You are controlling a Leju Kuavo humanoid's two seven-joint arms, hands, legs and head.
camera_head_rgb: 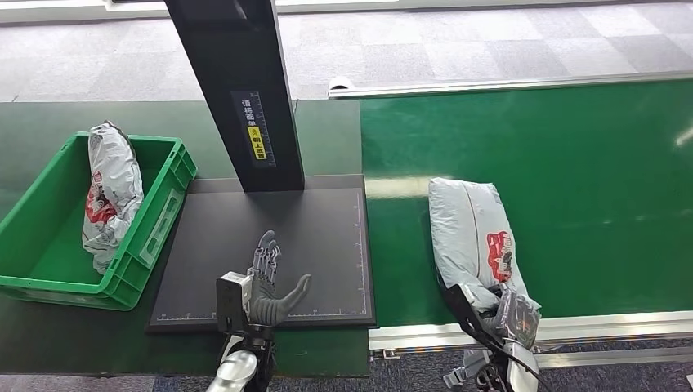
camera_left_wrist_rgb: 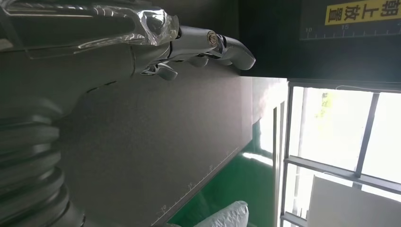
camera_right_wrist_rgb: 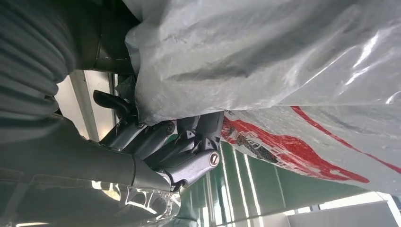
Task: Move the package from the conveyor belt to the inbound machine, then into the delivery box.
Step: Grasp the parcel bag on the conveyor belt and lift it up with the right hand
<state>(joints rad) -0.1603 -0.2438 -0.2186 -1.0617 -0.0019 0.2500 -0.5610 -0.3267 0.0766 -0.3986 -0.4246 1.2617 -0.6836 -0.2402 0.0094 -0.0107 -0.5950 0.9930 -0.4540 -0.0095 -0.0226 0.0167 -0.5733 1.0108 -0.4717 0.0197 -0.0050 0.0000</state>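
A grey plastic package (camera_head_rgb: pixel 470 237) with a red logo lies lengthwise on the green conveyor belt (camera_head_rgb: pixel 572 163). My right hand (camera_head_rgb: pixel 507 314) is at its near end, by the belt's front rail. In the right wrist view the dark fingers (camera_right_wrist_rgb: pixel 175 142) curl around the edge of the package (camera_right_wrist_rgb: pixel 265 52), gripping it. My left hand (camera_head_rgb: pixel 266 286) hovers over the near part of the black inbound machine platform (camera_head_rgb: pixel 245 229), fingers spread and holding nothing. The left wrist view shows its fingers (camera_left_wrist_rgb: pixel 208 45) stretched out above the platform (camera_left_wrist_rgb: pixel 156 142).
A green delivery box (camera_head_rgb: pixel 155 237) stands left of the platform, with another grey package (camera_head_rgb: pixel 110 192) leaning inside it. The machine's black post (camera_head_rgb: pixel 241 90) rises from the platform's far edge. A metal rail (camera_head_rgb: pixel 531 331) borders the belt's near side.
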